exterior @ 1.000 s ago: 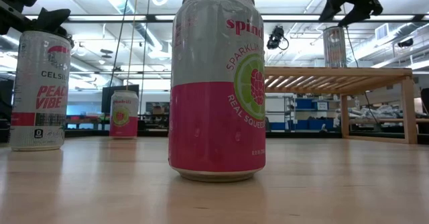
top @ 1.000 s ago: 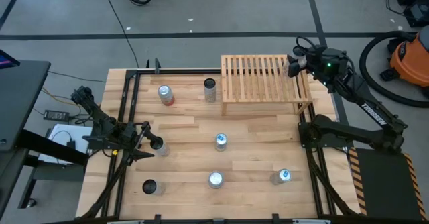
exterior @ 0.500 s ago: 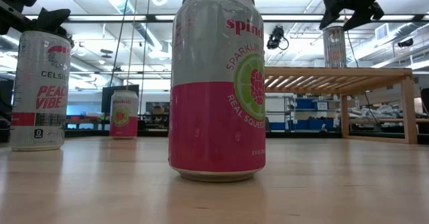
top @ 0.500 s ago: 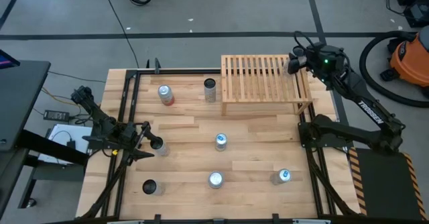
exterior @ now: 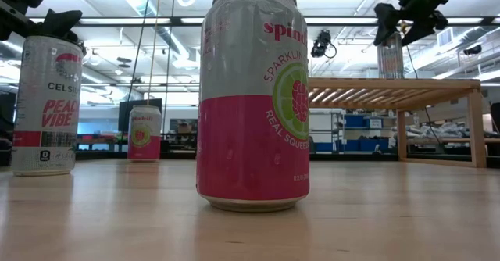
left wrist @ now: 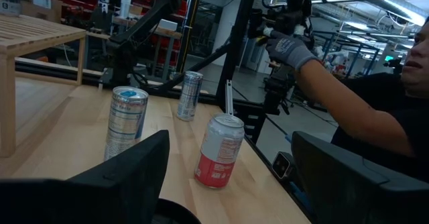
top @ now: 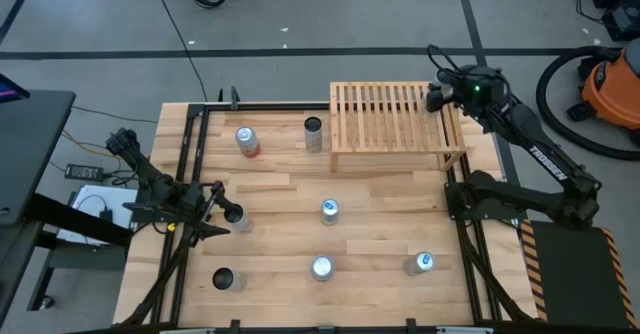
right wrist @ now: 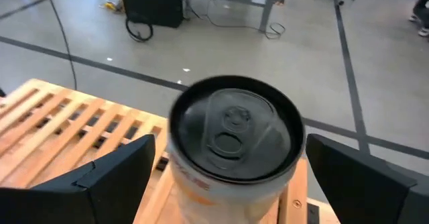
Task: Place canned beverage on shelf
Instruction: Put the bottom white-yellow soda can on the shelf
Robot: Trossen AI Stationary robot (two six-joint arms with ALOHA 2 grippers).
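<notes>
The shelf (top: 385,119) is a light-wood slatted rack at the table's far right. A canned beverage with a dark top (right wrist: 231,127) stands upright on the shelf's right end (exterior: 389,56). My right gripper (right wrist: 230,142) hovers open just above it, one finger on either side of the can's top and apart from it; in the low view it (exterior: 398,23) sits a little over the can. In the high view it (top: 435,99) covers the can. My left gripper (top: 225,211) waits open at the table's left side, beside another can (top: 236,218).
Several more cans stand on the table, among them one (top: 247,141) left of the shelf, one at mid-table (top: 329,210) and one (top: 423,263) near the front. A person with a gloved hand (left wrist: 288,49) is beyond the table.
My right gripper has moved a little toward the table's far edge and down toward the can on the shelf, tipping further downward, its fingers still open. The can has stayed where it was.
</notes>
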